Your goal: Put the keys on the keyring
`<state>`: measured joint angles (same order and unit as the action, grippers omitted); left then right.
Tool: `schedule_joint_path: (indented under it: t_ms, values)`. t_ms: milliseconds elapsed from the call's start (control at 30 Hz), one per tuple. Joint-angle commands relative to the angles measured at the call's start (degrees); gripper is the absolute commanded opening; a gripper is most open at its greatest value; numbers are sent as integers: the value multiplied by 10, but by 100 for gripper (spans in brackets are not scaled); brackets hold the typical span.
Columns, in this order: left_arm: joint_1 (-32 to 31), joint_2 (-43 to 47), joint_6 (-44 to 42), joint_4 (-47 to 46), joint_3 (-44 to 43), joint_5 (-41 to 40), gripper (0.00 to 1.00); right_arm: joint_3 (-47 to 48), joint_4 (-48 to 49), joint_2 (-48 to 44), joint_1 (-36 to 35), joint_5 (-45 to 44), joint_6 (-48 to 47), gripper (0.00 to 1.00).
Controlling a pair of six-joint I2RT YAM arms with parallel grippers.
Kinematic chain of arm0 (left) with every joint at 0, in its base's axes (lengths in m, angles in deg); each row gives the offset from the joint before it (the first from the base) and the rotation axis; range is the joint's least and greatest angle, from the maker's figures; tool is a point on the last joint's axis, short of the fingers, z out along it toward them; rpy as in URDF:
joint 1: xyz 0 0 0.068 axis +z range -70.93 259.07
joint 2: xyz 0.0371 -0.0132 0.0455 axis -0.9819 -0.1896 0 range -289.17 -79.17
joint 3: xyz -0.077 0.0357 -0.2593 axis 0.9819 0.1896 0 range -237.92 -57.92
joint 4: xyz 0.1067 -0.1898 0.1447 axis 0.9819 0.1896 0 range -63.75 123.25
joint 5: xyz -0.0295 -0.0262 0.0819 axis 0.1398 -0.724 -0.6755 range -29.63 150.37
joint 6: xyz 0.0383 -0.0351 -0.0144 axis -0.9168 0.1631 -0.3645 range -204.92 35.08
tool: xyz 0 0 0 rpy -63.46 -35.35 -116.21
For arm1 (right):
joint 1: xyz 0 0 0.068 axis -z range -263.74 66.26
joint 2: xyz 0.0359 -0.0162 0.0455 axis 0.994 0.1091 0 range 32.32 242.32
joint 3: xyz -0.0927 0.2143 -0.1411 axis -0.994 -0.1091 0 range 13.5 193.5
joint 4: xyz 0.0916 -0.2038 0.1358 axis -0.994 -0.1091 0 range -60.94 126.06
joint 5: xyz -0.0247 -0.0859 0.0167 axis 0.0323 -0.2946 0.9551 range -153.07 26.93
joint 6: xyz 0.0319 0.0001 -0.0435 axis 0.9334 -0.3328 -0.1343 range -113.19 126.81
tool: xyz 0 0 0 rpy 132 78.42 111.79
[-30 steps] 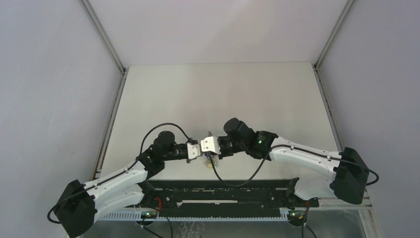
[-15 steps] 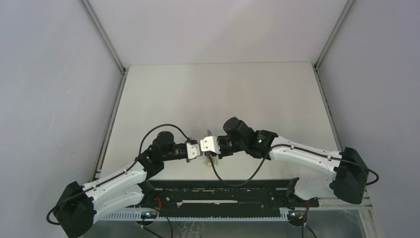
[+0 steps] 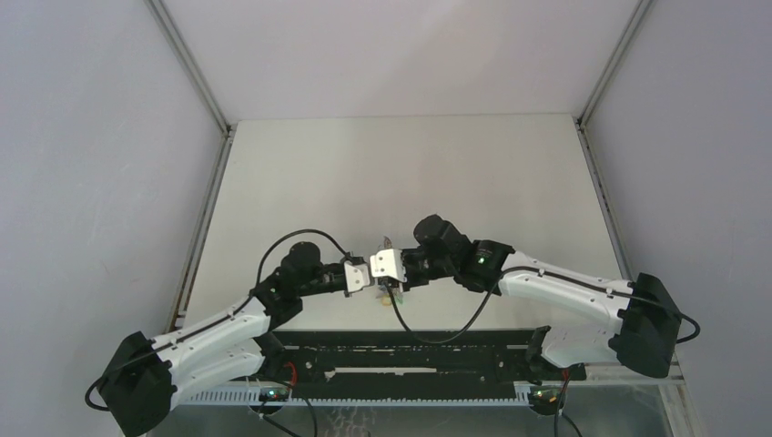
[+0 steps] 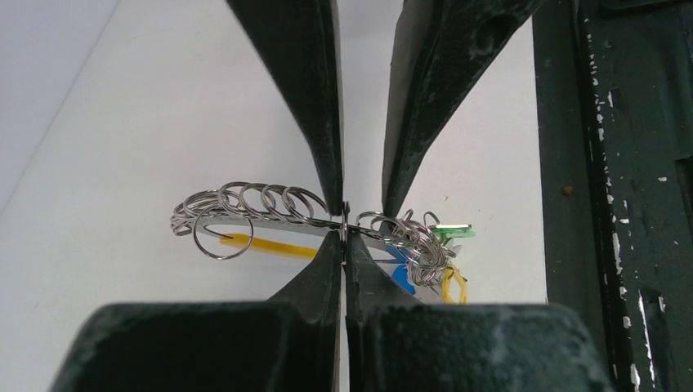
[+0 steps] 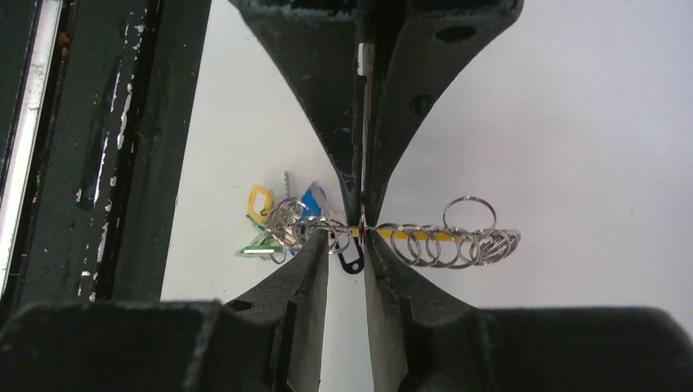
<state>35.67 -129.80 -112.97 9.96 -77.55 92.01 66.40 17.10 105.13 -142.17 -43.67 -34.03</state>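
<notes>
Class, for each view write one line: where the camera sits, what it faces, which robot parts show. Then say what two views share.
Top external: above and behind the bases, looking down at the table; left arm, right arm, left tool and right tool tip-to-tip.
Left wrist: on the left arm, facing the keyring; own fingers below, the other tool's above.
Right wrist: on the right arm, facing the keyring from the opposite side; same layout.
Shared: both wrist views show the keyring and both tools.

bright even light, soft shadows, near gripper (image 4: 344,233) parts blurred, wrist views sharp on rings
</notes>
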Motion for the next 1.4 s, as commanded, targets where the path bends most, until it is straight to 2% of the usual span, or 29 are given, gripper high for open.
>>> schedule_joint_path:
  t_ms: [0, 167, 267, 333, 500, 600, 733, 900, 1000, 1133, 1233, 1367]
  values:
    - [-3, -1, -3, -23, -28, -30, 0, -23, 38, -42, 22, 17, 33, 23]
    - [13, -1, 11, -25, -22, -82, 0, -63, 69, -72, 76, 27, 119, 30]
    - [20, 10, 20, -28, -18, -117, 0, -66, 66, -59, 111, 39, 168, 34]
    - [23, 22, 21, -27, -12, -142, 0, -66, 70, -45, 127, 44, 199, 41]
    - [31, 58, 35, -54, 12, -262, 0, -64, 102, 1, 148, 61, 247, 45]
    - [40, 71, 51, -75, 22, -329, 0, -53, 116, 45, 150, 68, 256, 45]
    - [45, 77, 62, -93, 32, -369, 0, -10, 105, 107, 148, 49, 294, 43]
    - [50, 82, 77, -107, 36, -424, 0, 18, 127, 159, 146, 27, 418, 40]
    - [52, 87, 83, -114, 41, -436, 0, 24, 130, 172, 135, 0, 497, 38]
    - [54, 88, 87, -116, 41, -438, 0, 57, 79, 194, 123, -42, 571, 34]
    - [54, 89, 88, -116, 41, -439, 0, 85, 40, 218, 123, -27, 611, 30]
    - [54, 93, 89, -115, 41, -437, 0, 131, -16, 270, 137, 13, 639, 28]
